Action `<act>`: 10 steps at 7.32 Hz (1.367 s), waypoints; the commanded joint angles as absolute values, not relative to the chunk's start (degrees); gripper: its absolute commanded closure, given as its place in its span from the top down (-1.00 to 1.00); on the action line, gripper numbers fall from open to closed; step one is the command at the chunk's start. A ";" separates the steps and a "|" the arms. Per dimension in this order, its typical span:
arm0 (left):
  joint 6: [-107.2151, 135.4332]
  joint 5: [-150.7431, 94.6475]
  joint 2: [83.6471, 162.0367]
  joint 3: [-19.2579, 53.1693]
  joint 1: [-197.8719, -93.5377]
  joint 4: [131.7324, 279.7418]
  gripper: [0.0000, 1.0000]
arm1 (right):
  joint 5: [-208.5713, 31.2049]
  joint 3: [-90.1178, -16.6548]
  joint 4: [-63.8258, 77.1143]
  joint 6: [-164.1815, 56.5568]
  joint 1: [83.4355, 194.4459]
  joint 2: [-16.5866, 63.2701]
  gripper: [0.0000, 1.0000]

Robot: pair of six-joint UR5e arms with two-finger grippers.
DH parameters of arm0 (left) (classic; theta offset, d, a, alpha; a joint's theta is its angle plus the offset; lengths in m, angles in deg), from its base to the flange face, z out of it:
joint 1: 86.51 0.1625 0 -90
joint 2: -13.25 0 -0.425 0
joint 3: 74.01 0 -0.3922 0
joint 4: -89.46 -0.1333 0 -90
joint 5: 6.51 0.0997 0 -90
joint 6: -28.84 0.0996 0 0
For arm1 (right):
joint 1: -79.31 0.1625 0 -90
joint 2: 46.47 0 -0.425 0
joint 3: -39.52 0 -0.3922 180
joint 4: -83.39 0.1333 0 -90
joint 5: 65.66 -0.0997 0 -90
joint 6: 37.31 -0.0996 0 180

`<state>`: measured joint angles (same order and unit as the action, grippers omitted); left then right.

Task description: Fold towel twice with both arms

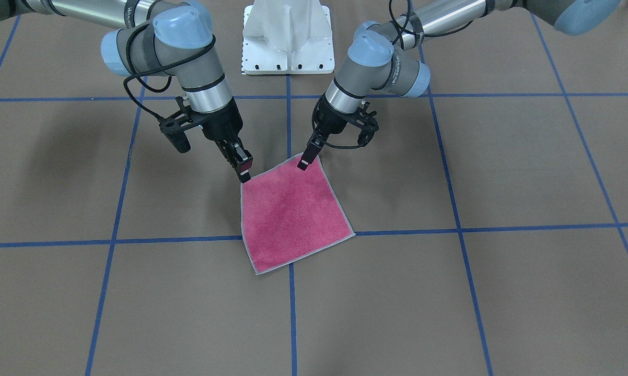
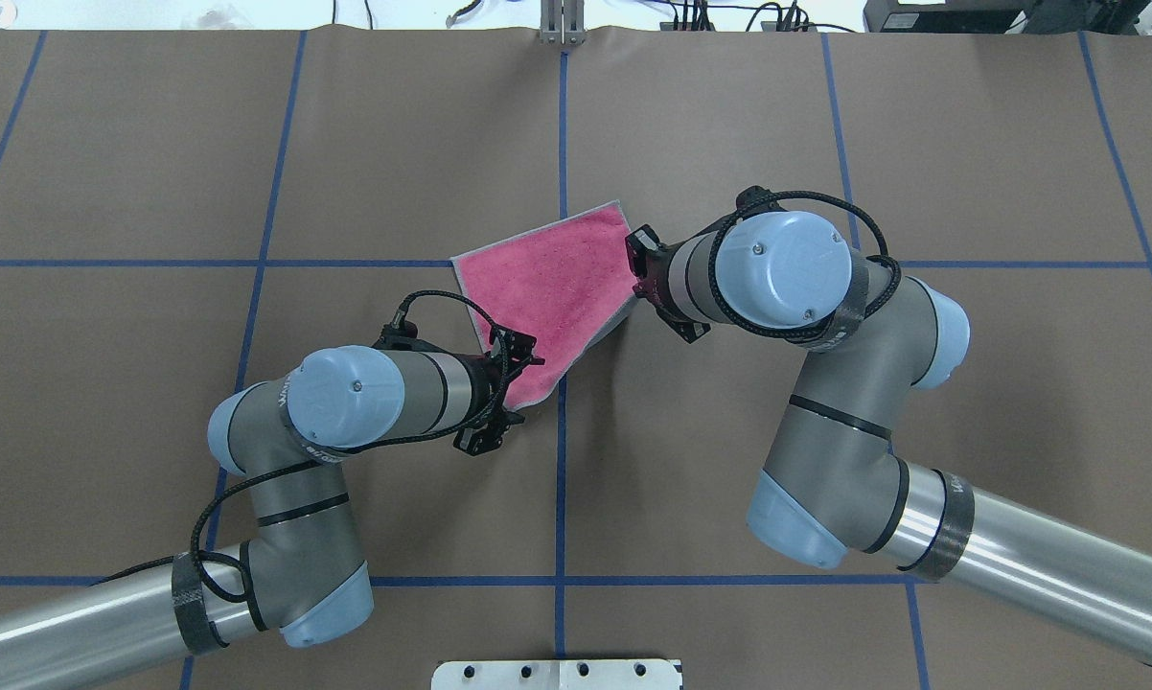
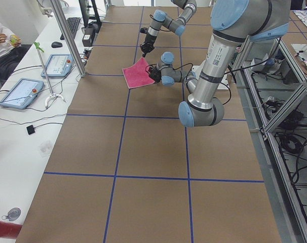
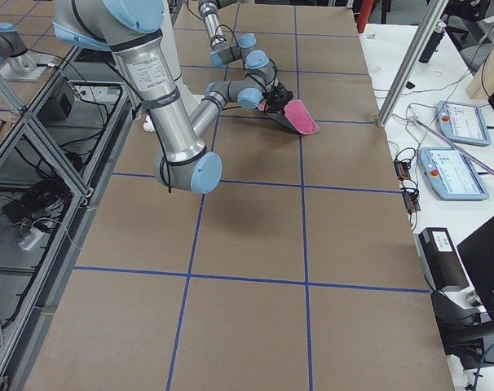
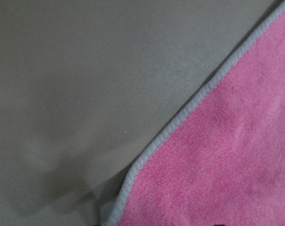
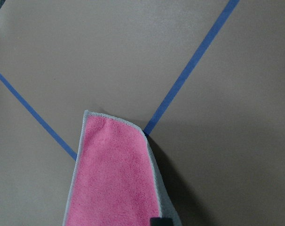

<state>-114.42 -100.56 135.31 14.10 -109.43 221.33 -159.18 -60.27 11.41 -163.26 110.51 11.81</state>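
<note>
Pinching its upper corners, left tool (image 1: 304,163) and right tool (image 1: 245,175) hold the towel (image 1: 293,219) (pink up), a free corner pointing to frame bottom.

The towel (image 6: 114,174) rises from the bottom edge with its pink face toward the camera and a light grey stitched border around it. Its top edge runs between two rounded corners, the left one higher. A strip of grey shows along its right side. A small black block (image 6: 161,220) touches the towel at the bottom edge; what it is cannot be told. Behind lies the brown worktop (image 6: 86,47). One blue tape line (image 6: 189,70) comes from the upper right and another (image 6: 34,113) from the left; both pass behind the towel. A shadow darkens the worktop just right of the towel.
</note>
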 commanded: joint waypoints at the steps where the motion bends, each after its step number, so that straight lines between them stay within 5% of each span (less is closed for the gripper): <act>1: -113.20 -100.56 134.98 14.40 -109.97 221.29 0.47 | -159.18 -60.32 11.41 -163.26 110.51 11.81 -1.00; 8: -111.26 -100.91 133.13 17.22 -109.71 221.55 0.45 | -159.18 -60.32 11.41 -163.26 110.51 11.89 -1.00; 10: -111.35 -100.91 133.13 17.22 -109.63 221.73 0.12 | -159.26 -60.41 11.41 -163.26 110.51 11.89 -1.00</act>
<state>-111.32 -100.90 133.14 17.20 -109.72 221.64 -159.24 -60.36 11.41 -163.26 110.51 11.89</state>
